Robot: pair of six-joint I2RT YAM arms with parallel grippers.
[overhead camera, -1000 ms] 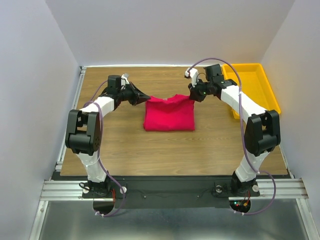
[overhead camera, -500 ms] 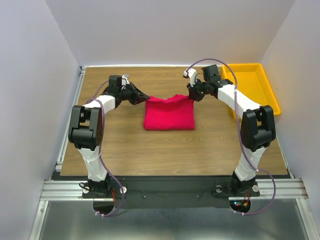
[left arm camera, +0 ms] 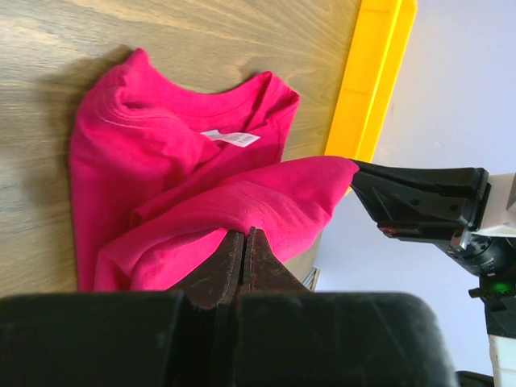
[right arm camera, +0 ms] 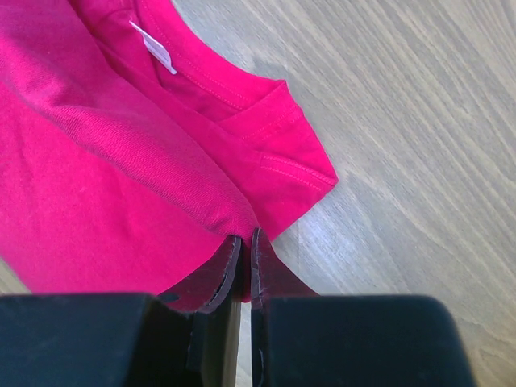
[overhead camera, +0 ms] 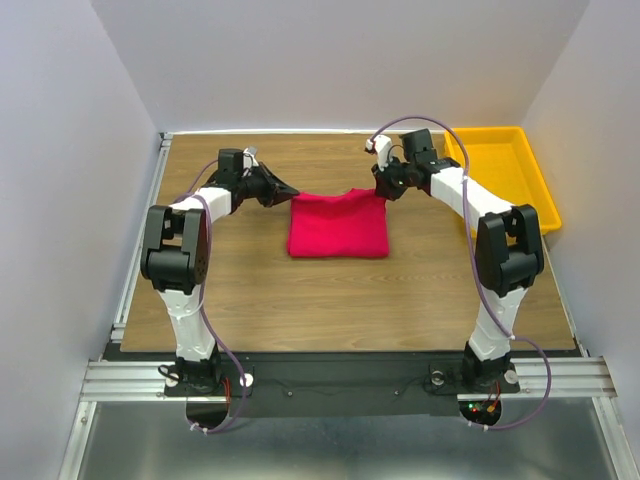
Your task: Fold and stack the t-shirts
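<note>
Left gripper (left arm camera: 243,242) and right gripper (right arm camera: 244,246) are each clamped on a far corner of the folded crimson-pink cotton t-shirt (overhead camera: 338,228).
The pinched top layer is lifted off the layers beneath, exposing the small white neck label (left arm camera: 231,138). The rest lies flat mid wood-grain table (overhead camera: 300,290), well left of the yellow plastic tray (overhead camera: 505,170). Versus a second ago, both elbows have tucked inward; grip points and shirt outline are barely changed.
</note>
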